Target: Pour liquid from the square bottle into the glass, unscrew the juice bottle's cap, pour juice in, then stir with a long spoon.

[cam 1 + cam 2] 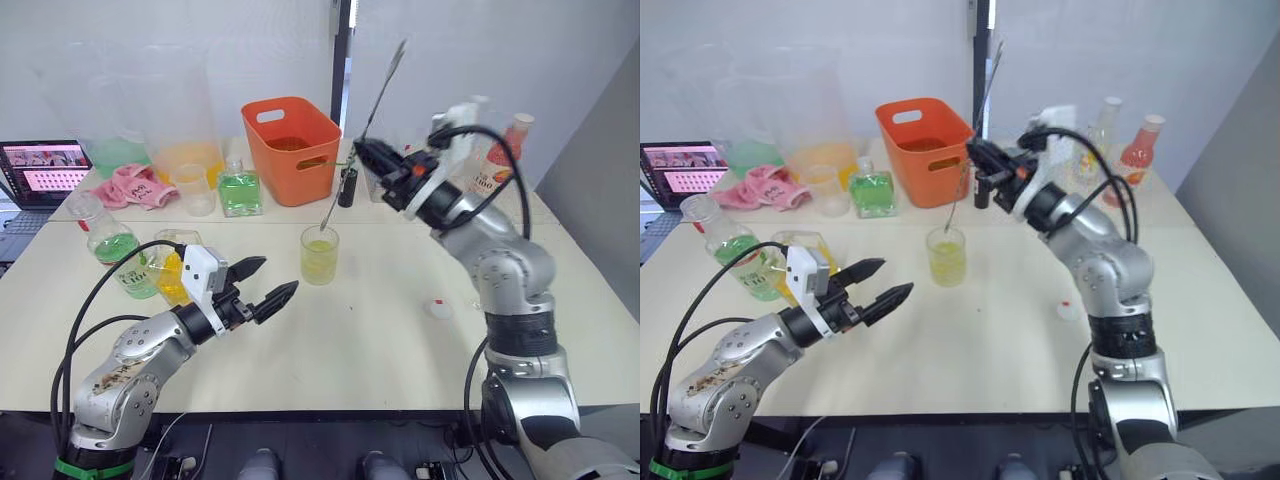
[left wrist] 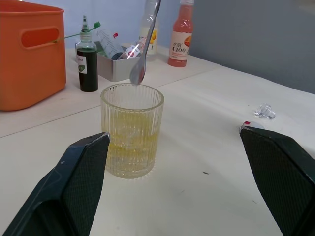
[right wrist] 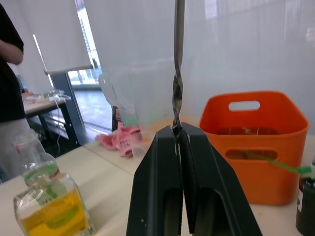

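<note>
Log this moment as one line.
stage: stirring | right gripper: holds spoon, bowl above glass | left gripper: open, near glass

The two eye views look forward and down from the head over the table [image 1: 400, 340], a little apart, and both take in the glass [image 1: 319, 254], the orange bin [image 1: 292, 148] and both arms. The left wrist view sits low and close to the tabletop, facing the glass [image 2: 132, 130] between its own fingers [image 2: 83, 177], with the bin [image 2: 30, 51] behind. The right wrist view looks up along its fingers [image 3: 162, 187] and the spoon [image 3: 177, 73] toward the bin [image 3: 256, 142] and the window.
</note>
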Available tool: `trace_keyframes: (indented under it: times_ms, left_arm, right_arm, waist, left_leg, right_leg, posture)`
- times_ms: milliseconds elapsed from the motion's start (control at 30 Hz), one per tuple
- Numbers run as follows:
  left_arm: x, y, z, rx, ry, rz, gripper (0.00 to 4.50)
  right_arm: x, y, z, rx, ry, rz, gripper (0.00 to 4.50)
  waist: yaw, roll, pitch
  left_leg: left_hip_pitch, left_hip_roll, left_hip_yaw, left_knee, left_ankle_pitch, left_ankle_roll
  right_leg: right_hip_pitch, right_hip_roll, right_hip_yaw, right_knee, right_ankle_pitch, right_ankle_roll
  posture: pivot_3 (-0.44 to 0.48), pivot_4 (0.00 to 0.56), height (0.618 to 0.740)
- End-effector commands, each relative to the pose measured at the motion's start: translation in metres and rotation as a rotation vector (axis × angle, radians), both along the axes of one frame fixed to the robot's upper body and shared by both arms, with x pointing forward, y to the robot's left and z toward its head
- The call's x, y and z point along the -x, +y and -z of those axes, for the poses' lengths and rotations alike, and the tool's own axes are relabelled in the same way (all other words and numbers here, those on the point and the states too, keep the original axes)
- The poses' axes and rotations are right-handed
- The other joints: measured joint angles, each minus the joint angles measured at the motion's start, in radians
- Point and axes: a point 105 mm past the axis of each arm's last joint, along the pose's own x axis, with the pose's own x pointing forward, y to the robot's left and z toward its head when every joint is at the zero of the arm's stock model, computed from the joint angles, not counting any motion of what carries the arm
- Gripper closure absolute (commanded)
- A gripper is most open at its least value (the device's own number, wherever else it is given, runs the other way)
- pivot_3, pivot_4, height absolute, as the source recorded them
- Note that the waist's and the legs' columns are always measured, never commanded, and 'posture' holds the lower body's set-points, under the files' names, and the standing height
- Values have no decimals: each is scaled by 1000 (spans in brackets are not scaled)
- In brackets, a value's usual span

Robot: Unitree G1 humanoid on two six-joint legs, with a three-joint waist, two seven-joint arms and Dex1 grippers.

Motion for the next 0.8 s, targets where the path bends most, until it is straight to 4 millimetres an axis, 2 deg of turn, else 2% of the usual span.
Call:
trace_keyframes:
  times_ms: [33, 300, 500, 800]
  left_arm:
    - [1, -2, -8, 4, -49, -7, 39]
    - [-2, 0, -4, 11, -45, -20, 39]
    - [-2, 0, -4, 12, -49, -17, 39]
    - [0, -1, -1, 5, -42, -16, 39]
  right_arm:
    - [6, 10, -16, 36, -105, -30, 4500]
    - [2, 37, -4, 95, -100, -88, 4500]
    - [-12, 32, 9, 192, -123, -21, 4500]
    - [-6, 18, 17, 286, -108, -28, 4500]
  waist:
    - [0, 0, 0]
    - [-2, 0, 0]
    - [2, 0, 0]
    - [1, 0, 0]
  left_leg:
    - [0, 0, 0, 0, 0, 0]
    - [0, 0, 0, 0, 0, 0]
    - [0, 0, 0, -1, 0, 0]
    - [0, 0, 0, -2, 0, 0]
  right_leg:
    - [0, 0, 0, 0, 0, 0]
    - [0, 0, 0, 0, 0, 0]
    - [0, 0, 0, 0, 0, 0]
    - [0, 0, 0, 0, 0, 0]
  posture:
    - [0, 150, 739]
    - [0, 150, 739]
    - [0, 150, 739]
    - [0, 150, 739]
